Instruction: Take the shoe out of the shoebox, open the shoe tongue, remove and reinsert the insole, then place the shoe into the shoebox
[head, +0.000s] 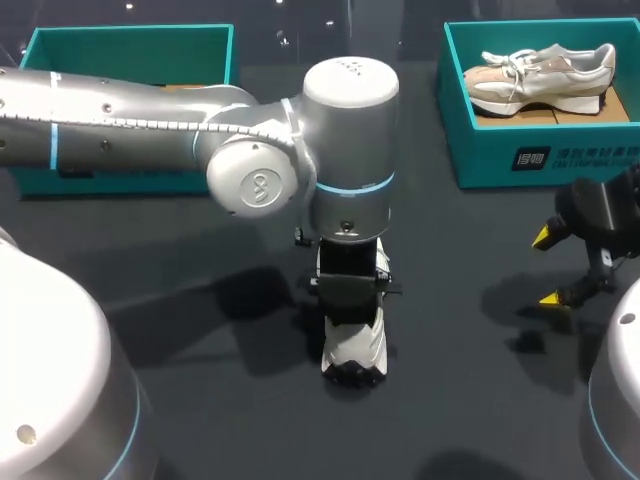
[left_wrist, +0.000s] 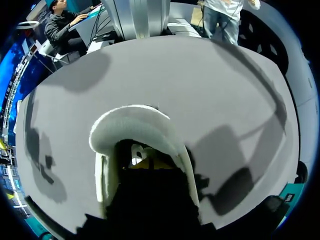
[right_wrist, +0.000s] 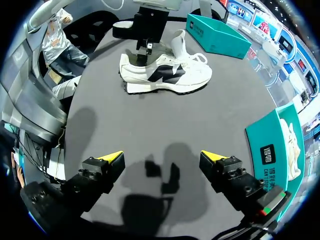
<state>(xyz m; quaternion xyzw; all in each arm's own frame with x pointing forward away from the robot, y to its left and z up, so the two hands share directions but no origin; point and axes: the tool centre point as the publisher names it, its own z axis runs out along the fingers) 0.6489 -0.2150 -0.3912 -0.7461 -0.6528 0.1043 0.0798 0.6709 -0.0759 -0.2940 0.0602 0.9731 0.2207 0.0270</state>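
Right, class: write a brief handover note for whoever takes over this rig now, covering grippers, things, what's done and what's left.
Left gripper: down in the white shoe at its opening; grip hidden.
Right gripper: open, empty, over the table, apart from the shoe.
White shoe stands mid-table, tongue raised. Another shoe lies in the right box; left box far left.
Done: shoe out. No loose insole seen.
Left: insole out and back, shoe boxed.

The shoe (right_wrist: 165, 75) was white with black side markings, the shoebox (head: 485, 150) teal, and the table (head: 200, 400) dark grey.
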